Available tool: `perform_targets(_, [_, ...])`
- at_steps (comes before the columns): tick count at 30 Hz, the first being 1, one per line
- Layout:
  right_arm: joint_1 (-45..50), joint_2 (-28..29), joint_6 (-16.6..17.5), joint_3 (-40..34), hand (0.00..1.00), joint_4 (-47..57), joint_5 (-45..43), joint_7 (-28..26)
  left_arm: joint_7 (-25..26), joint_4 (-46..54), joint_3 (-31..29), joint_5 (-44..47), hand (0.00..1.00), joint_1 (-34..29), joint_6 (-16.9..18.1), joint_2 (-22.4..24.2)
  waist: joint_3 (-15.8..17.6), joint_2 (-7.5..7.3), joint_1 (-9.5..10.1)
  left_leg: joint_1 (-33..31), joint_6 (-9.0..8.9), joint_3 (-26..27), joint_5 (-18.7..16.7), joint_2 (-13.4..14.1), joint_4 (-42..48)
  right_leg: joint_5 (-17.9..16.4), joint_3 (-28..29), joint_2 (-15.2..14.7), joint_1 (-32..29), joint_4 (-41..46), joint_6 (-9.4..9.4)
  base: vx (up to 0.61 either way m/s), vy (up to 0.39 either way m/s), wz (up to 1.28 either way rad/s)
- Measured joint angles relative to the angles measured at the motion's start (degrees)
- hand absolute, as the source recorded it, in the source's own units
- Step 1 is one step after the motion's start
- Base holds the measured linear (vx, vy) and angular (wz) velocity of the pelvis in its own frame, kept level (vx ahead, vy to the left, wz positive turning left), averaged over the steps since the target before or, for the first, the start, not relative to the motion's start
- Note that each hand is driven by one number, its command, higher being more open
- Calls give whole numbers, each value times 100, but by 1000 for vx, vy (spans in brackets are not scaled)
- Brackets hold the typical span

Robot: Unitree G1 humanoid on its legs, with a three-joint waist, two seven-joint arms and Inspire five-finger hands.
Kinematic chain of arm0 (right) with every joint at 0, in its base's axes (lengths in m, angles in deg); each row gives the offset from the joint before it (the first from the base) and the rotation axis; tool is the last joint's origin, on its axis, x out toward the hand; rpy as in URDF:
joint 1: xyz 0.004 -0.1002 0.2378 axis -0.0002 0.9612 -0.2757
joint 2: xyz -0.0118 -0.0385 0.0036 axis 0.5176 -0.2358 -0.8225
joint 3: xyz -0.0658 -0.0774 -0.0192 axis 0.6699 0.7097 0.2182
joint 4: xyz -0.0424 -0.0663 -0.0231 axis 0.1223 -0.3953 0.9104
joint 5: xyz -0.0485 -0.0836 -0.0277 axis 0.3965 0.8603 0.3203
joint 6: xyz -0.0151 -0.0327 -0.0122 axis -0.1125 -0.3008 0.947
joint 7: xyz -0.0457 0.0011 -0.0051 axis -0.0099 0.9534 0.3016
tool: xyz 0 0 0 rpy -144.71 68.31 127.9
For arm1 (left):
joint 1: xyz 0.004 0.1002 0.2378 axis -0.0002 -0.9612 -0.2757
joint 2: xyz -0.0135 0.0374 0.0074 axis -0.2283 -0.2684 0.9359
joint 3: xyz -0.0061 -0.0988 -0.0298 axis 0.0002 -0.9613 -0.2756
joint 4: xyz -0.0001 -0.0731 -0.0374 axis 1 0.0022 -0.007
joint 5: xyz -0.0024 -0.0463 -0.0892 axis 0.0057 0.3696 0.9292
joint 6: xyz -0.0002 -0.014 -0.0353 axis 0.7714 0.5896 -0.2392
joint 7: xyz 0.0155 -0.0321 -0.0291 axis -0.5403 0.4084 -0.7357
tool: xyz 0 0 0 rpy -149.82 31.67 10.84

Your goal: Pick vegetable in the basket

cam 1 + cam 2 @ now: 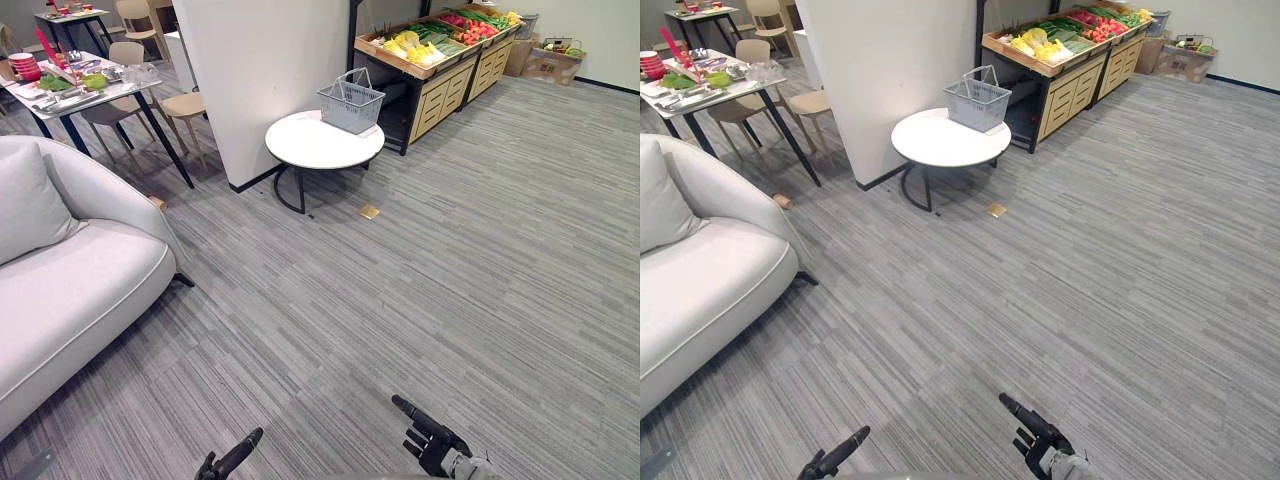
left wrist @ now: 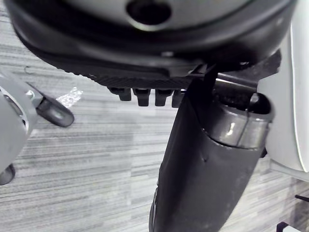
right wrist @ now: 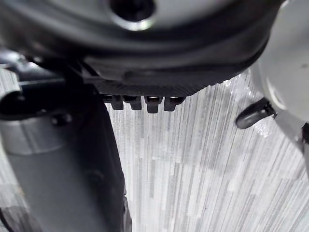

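Note:
A grey wire basket [image 1: 351,103] with its handle up stands on a round white table [image 1: 310,148] far ahead, and it looks empty. Behind it a wooden stand [image 1: 432,88] carries yellow, green and red vegetables [image 1: 440,38]. Both hands hang low, far from the basket, over the carpet. My left hand [image 1: 232,458] holds nothing, and its fingers [image 2: 145,95] and thumb [image 2: 203,159] are relaxed. My right hand [image 1: 436,446] is also open and holds nothing; its fingers [image 3: 145,101] point at bare carpet.
A white sofa [image 1: 70,290] with a cushion fills the left side. A white wall block [image 1: 260,80] stands left of the round table. A dining table [image 1: 75,85] with chairs is at the far left. A small tan piece [image 1: 369,211] lies on the carpet by the round table.

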Motion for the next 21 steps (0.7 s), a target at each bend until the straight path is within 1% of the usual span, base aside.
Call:
perform_targets(4, [180, 32, -14, 7, 100, -17, 219, 1, -159, -4, 8, -64, 100, -43, -36, 1, 5, -17, -2, 29, 17, 28, 11, -4, -31, 1, 4, -2, 5, 3, -1, 0, -4, -2])
perform_targets(6, [195, 31, -17, 12, 100, -96, 240, 1, -162, -4, 8, -95, 100, -83, -36, 1, 5, -17, -5, 35, 17, 49, 11, -4, -31, 1, 10, -2, 6, 4, -2, -2, -12, -5])
perform_targets(8, [203, 26, -21, 17, 100, -114, 394, 5, -193, -4, 13, -285, 100, -89, -29, 1, 4, -14, -10, 42, 17, 72, 11, -4, -31, 2, 20, -2, 6, 5, -3, -9, -17, -4])
perform_targets(17, [217, 30, -2, 43, 100, -114, 393, 8, -273, -13, 52, -282, 100, -157, -28, 11, 2, -16, -12, 102, 18, 110, 11, -2, -37, 3, 37, -3, 43, 15, -4, 0, 0, 0])
perform_targets(21, [292, 41, 87, 63, 100, -93, 388, 5, -396, -20, 70, -284, 100, -196, -28, 22, -12, -21, -9, 134, 19, 140, 10, -3, -65, 3, 46, -2, 62, 8, -5, 0, 0, 0])
